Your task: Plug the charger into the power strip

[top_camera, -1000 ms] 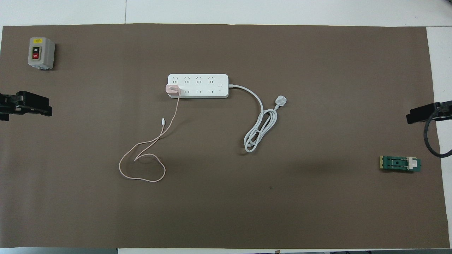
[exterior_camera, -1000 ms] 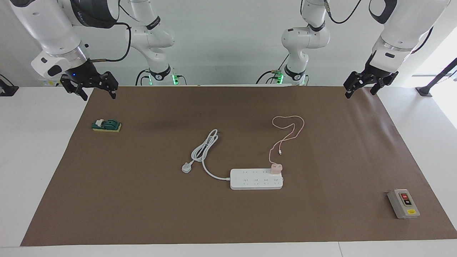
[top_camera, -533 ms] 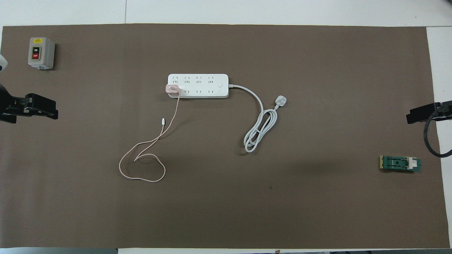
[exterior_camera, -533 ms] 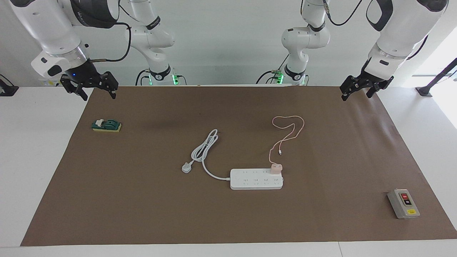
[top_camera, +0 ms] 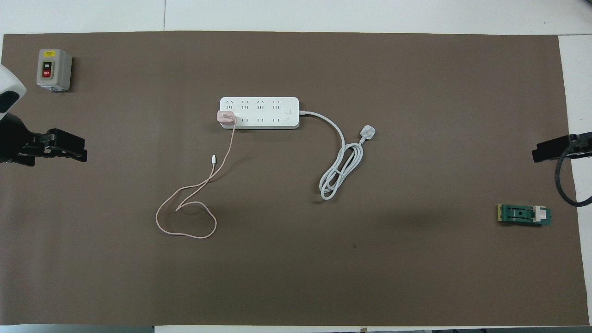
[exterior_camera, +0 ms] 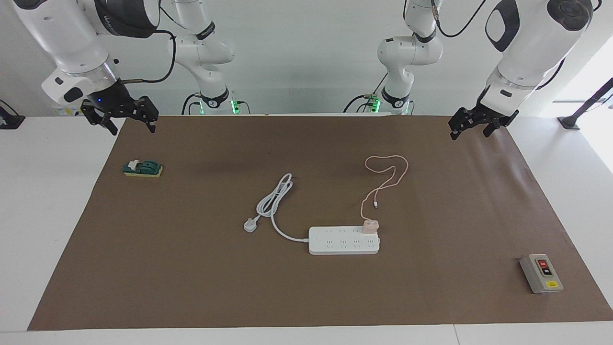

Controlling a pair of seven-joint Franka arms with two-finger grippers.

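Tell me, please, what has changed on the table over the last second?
The left end effector, open and empty, has moved inward over the mat from the left arm's end. The right end effector waits open. The charger stays seated on the power strip; nothing else moved.

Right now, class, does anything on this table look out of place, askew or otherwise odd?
One thing: the power strip's own white plug lies loose on the brown mat, connected to nothing, though the pink charger already sits in a socket at the strip's end. Nothing looks spilled or damaged.
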